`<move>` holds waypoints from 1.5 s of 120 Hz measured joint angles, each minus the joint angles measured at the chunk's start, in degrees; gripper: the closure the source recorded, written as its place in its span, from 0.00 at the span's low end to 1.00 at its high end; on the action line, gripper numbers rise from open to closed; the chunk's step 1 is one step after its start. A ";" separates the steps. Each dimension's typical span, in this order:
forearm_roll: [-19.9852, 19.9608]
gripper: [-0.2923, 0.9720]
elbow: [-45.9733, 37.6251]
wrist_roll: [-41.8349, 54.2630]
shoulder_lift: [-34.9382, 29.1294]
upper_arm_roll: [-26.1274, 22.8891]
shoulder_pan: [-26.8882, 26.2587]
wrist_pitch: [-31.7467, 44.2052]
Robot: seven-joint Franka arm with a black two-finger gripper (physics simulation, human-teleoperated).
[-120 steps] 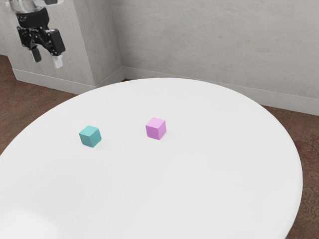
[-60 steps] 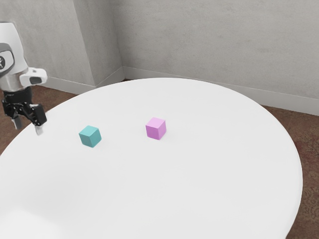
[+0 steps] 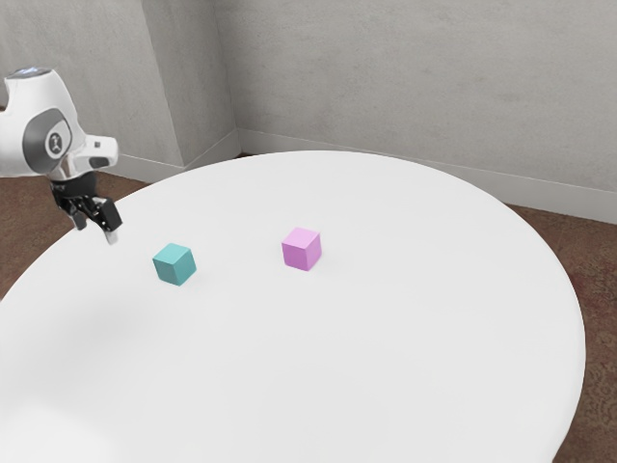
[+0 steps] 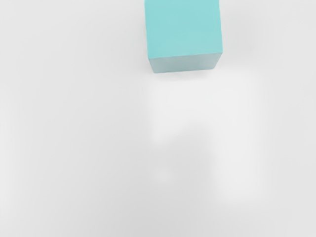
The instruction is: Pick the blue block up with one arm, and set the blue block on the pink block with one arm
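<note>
A teal-blue block (image 3: 174,263) rests on the round white table (image 3: 386,328), toward the exterior view's left. A pink block (image 3: 302,249) stands a short way to its right, apart from it. My gripper (image 3: 95,226) hovers low over the table's left edge, left of and slightly beyond the blue block, open and holding nothing. In the wrist view the blue block (image 4: 183,34) lies just ahead of my hand on the bare table top (image 4: 148,163).
Grey walls with a white baseboard (image 3: 501,183) and a jutting wall corner (image 3: 183,87) stand behind the table. Brown floor (image 3: 29,193) surrounds it. The table's edge curves close under my hand.
My arm came down from high at the upper left to table height, then moved right and slightly up toward the blue block. Both blocks stayed put.
</note>
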 joint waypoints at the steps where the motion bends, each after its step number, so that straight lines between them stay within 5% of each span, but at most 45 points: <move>1: -0.19 0.23 0.01 0.19 0.13 0.00 0.10 0.12; 46: -6.17 0.23 5.65 4.22 8.02 -1.70 0.60 4.81; 121: -5.64 0.23 18.25 5.69 23.12 -8.17 4.27 4.60; 180: -7.31 0.23 19.25 4.23 26.58 -9.12 4.26 4.40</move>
